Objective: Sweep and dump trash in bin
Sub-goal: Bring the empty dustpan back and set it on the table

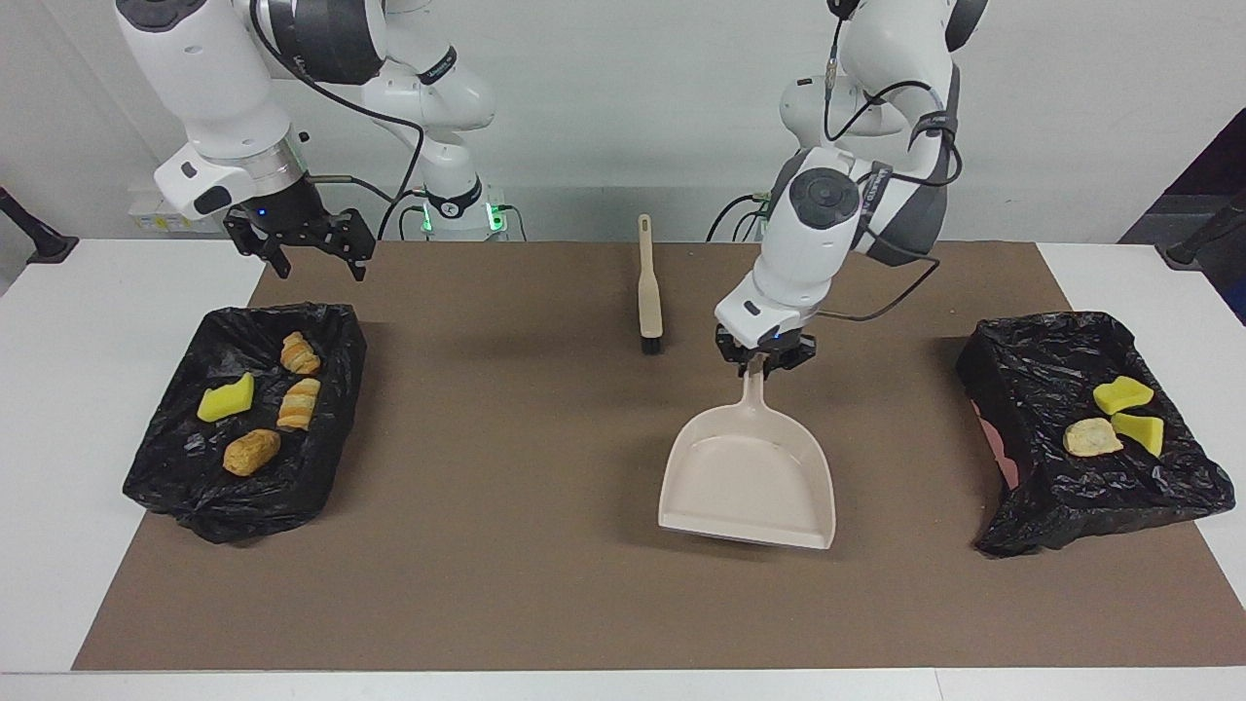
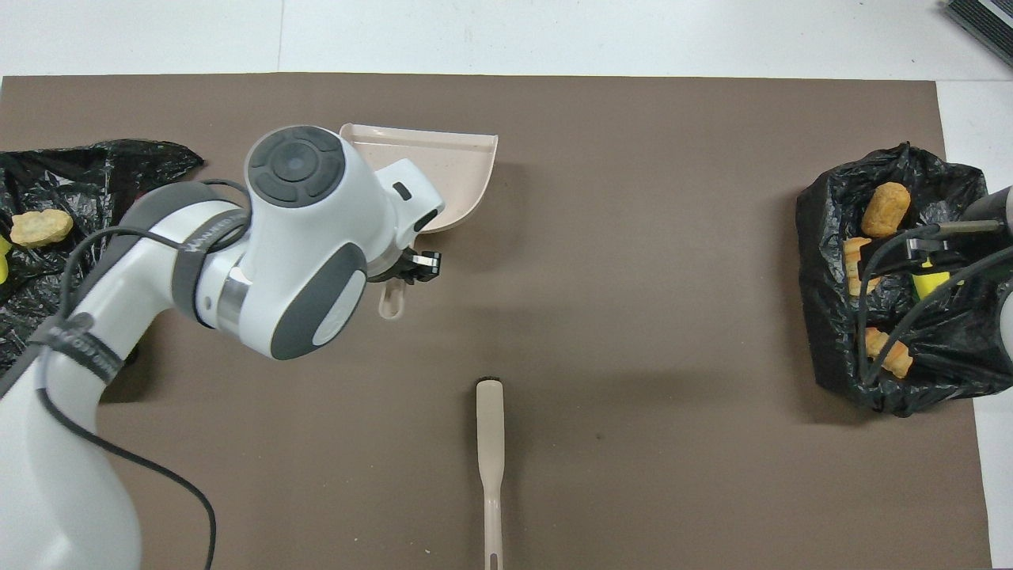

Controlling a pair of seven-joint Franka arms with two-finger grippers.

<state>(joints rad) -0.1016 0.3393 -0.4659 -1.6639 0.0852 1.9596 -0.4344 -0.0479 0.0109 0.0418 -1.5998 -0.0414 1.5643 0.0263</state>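
Note:
My left gripper is shut on the handle of the empty beige dustpan, held low over the middle of the brown mat with its mouth pointing away from the robots. In the overhead view my left arm hides part of the dustpan. The trash lies in two black-lined bins. The bin at the right arm's end holds a yellow sponge and three bread lumps. The bin at the left arm's end holds two yellow sponge pieces and a bread lump. My right gripper waits open above its bin.
The beige brush lies on the mat near the robots, bristles pointing away from them; in the overhead view the brush is at the bottom middle. White table surrounds the mat.

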